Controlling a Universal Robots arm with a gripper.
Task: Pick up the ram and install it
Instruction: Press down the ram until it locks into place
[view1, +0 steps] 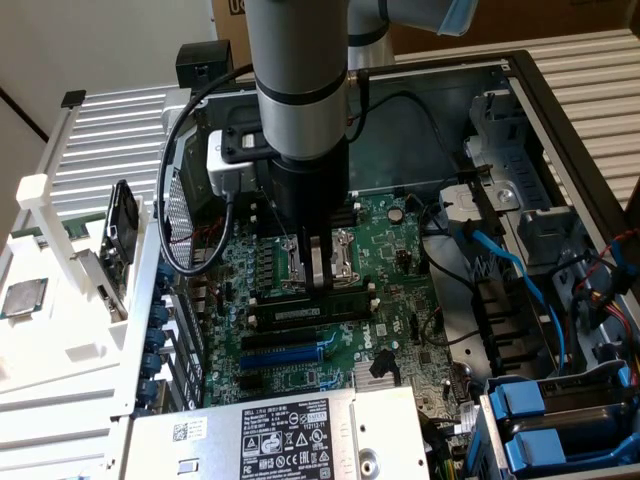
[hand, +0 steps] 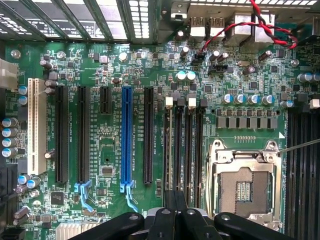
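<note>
- At the centre of the exterior view, the gripper (view1: 312, 270) is lowered into an open computer case (view1: 560, 120), its fingers clenched together.
- The ram (view1: 315, 297) is seen just below the fingertips, lying along a memory slot on the green motherboard (view1: 400, 270) (whether it is gripped cannot be told).
- The silver processor socket (hand: 245, 185) is shown at lower right of the wrist view.
</note>
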